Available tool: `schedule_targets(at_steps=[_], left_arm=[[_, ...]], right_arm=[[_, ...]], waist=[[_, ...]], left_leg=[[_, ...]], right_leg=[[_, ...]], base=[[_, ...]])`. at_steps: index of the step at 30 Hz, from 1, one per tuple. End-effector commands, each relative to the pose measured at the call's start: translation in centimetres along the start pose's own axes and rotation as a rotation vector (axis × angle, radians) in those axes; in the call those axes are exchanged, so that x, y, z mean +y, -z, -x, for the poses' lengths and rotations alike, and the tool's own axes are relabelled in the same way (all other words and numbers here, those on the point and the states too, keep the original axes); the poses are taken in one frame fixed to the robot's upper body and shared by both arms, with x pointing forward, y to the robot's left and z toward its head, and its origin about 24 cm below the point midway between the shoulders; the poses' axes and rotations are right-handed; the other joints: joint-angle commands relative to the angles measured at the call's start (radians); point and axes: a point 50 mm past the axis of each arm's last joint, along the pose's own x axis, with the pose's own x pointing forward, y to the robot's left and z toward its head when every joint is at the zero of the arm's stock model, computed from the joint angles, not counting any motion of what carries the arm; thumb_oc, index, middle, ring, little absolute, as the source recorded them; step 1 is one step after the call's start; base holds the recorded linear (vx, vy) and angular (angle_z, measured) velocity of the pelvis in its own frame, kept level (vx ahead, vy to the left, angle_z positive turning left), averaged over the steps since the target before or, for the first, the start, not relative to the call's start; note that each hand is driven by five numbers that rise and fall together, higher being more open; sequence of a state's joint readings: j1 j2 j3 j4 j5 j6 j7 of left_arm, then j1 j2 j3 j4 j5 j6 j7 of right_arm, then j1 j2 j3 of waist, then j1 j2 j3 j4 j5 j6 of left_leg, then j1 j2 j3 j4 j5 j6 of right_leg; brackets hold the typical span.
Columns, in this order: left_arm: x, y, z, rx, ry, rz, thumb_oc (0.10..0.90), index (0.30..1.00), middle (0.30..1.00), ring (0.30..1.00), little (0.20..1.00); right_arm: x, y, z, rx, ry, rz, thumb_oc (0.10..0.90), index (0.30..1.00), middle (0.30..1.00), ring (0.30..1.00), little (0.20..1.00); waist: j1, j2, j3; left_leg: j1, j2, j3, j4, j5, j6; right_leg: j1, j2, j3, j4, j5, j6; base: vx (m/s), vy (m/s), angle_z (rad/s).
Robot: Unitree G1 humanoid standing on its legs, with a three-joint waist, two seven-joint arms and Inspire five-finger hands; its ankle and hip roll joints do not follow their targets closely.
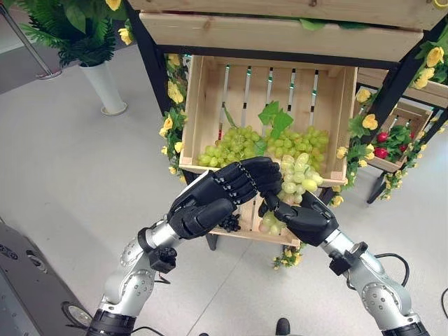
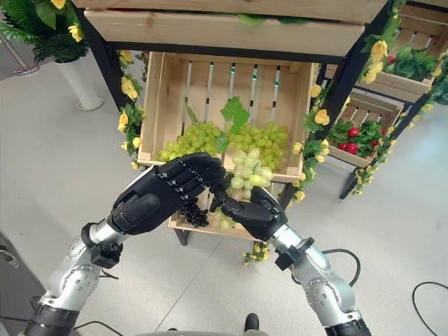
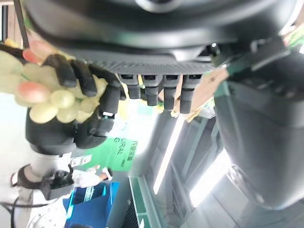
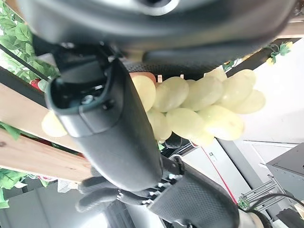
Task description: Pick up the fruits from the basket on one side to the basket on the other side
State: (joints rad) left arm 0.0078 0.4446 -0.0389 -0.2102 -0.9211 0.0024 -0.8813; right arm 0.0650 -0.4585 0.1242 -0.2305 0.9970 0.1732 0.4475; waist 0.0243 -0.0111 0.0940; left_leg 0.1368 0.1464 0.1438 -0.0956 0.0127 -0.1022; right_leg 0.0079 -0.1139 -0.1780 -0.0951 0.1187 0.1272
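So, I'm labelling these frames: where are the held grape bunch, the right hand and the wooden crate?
Green grape bunch [image 1: 299, 173], left eye view, middle grapes.
Right hand [image 1: 308, 220], left eye view, palm.
Wooden crate [image 1: 193, 112], left eye view, left wall.

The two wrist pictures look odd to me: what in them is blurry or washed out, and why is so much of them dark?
In the left wrist view the left hand darkens the top, out of focus from closeness; the green grapes are soft too, and bright glare streaks the background. In the right wrist view the right hand looms dark and blurred across the middle, while the bunch behind it shows fairly clearly.
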Motion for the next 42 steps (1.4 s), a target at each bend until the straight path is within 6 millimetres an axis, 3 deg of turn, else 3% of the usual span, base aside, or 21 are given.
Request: schedule_targets(at_steps=[1,8,16,18,20,21,26,30,36,42], left_arm=[[-0.4,-2.7,-1.5,-0.040,0.145,-0.112,0.800,0.900,0.900,0.900,0.900],[1.1,-0.4,1.5,0.256,0.081,-0.087,0.800,0.900,0.900,0.900,0.900],[1.3,1.5,4.0,0.374,0.081,0.023,0.800,0.900,0.900,0.900,0.900],[1.3,3.1,5.6,0.603,0.081,-0.001,0.800,0.900,0.900,0.900,0.900],[1.3,3.5,6.1,0.664,0.086,-0.013,0.800,0.900,0.900,0.900,0.900],[1.3,4.5,7.5,0.807,0.090,-0.022,0.800,0.900,0.900,0.900,0.900],[1.2,6.2,9.6,0.973,0.054,0.028,0.800,0.900,0.900,0.900,0.900],[1.7,7.8,12.3,1.218,-0.016,-0.090,0.800,0.900,0.900,0.900,0.900],[2.1,10.5,13.8,1.372,-0.092,-0.233,0.800,0.900,0.900,0.900,0.900],[2.1,13.3,13.1,1.416,-0.100,-0.315,0.800,0.900,0.900,0.900,0.900]], right_arm=[[2.7,-6.0,-1.4,-0.325,-0.168,0.075,0.400,0.300,0.300,0.300,0.300],[2.6,-6.6,-1.0,-0.331,-0.184,0.103,0.400,0.300,0.300,0.300,0.300],[2.1,-7.3,-0.6,-0.345,-0.198,0.132,0.400,0.300,0.300,0.300,0.300],[2.1,-7.7,-0.5,-0.360,-0.209,0.146,0.400,0.300,0.300,0.300,0.300],[2.2,-7.9,-0.5,-0.363,-0.216,0.150,0.400,0.300,0.300,0.300,0.300],[2.5,-8.4,-0.6,-0.369,-0.233,0.159,0.400,0.300,0.300,0.300,0.300],[2.6,-9.4,-0.8,-0.371,-0.268,0.193,0.400,0.300,0.300,0.300,0.300],[2.8,-10.3,-0.8,-0.395,-0.290,0.222,0.400,0.300,0.300,0.300,0.300],[4.0,-11.7,-1.6,-0.466,-0.382,0.242,0.400,0.300,0.300,0.300,0.300],[5.9,-14.0,-2.8,-0.646,-0.446,0.259,0.400,0.300,0.300,0.300,0.300]], waist=[[-0.002,-0.033,-0.046],[0.002,-0.025,-0.047],[0.007,-0.019,-0.044],[0.005,-0.014,-0.042],[0.004,-0.013,-0.042],[0.002,-0.008,-0.040],[-0.002,0.002,-0.038],[-0.008,0.005,-0.035],[-0.010,0.003,-0.033],[-0.007,-0.007,-0.032]], left_leg=[[-0.020,-0.059,-0.046,0.008,-0.058,0.053],[-0.022,-0.058,-0.039,0.008,-0.055,0.053],[-0.024,-0.059,-0.033,0.008,-0.051,0.052],[-0.025,-0.059,-0.032,0.008,-0.049,0.052],[-0.025,-0.059,-0.031,0.008,-0.047,0.052],[-0.027,-0.060,-0.032,0.008,-0.044,0.052],[-0.029,-0.063,-0.023,0.008,-0.042,0.056],[-0.031,-0.064,-0.024,0.008,-0.039,0.057],[-0.033,-0.064,-0.026,0.008,-0.042,0.057],[-0.031,-0.064,-0.027,0.008,-0.046,0.053]], right_leg=[[0.091,-0.053,-0.011,0.013,-0.088,0.021],[0.088,-0.053,-0.011,0.010,-0.087,0.024],[0.089,-0.053,-0.010,0.008,-0.084,0.024],[0.087,-0.053,-0.011,0.008,-0.081,0.026],[0.086,-0.053,-0.011,0.008,-0.080,0.027],[0.084,-0.052,-0.010,0.008,-0.078,0.030],[0.079,-0.052,-0.005,0.008,-0.078,0.035],[0.076,-0.051,-0.003,0.008,-0.077,0.038],[0.075,-0.049,0.000,0.009,-0.082,0.039],[0.078,-0.046,0.000,0.011,-0.088,0.037]], base=[[0.00,0.000,0.00],[0.00,0.000,0.00],[0.00,0.000,0.00],[0.00,0.000,0.00],[0.00,0.000,0.00],[0.00,0.000,0.00],[0.00,0.000,0.00],[0.00,0.000,0.00],[0.00,0.000,0.00],[0.00,0.000,0.00]])
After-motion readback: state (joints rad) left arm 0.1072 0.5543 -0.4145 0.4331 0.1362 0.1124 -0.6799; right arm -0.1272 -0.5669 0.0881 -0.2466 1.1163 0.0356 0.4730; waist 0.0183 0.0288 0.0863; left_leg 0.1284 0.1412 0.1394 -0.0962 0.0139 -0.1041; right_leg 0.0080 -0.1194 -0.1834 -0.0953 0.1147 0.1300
